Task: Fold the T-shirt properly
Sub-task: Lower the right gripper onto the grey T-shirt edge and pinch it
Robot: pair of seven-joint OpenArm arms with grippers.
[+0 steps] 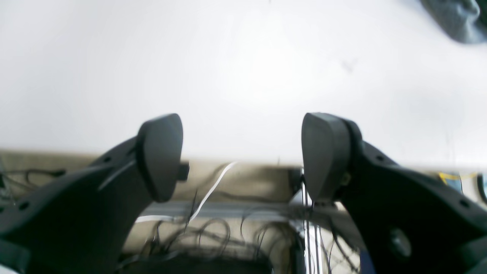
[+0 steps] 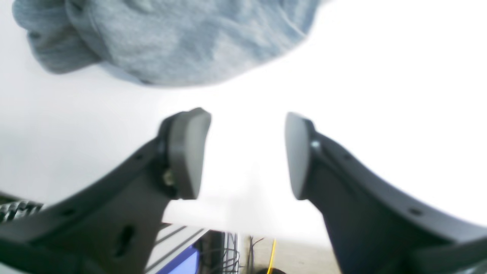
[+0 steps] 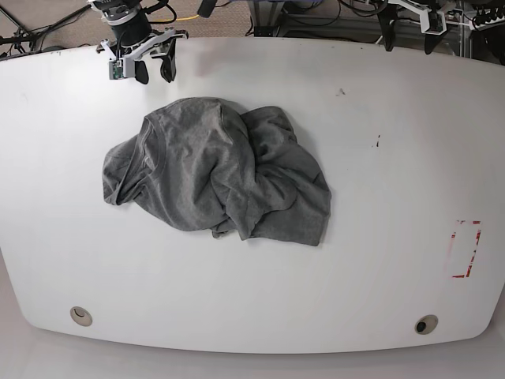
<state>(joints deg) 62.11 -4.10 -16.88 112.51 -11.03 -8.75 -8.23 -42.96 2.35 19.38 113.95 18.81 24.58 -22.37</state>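
Observation:
The grey T-shirt (image 3: 217,170) lies crumpled in a heap left of the middle of the white table (image 3: 379,197). My right gripper (image 3: 152,69) hovers at the far edge, just behind the heap, open and empty. In the right wrist view its fingers (image 2: 186,152) stand apart over bare table, with the T-shirt (image 2: 171,38) just ahead of them. My left gripper (image 3: 406,39) is at the far right edge, well away from the cloth. In the left wrist view this gripper (image 1: 243,156) is partly open and holds nothing, and only a corner of the T-shirt (image 1: 456,19) shows.
A red rectangular mark (image 3: 465,249) sits near the table's right edge. Two round holes (image 3: 80,316) (image 3: 426,324) are at the near corners. Cables (image 1: 213,228) and floor clutter lie beyond the far edge.

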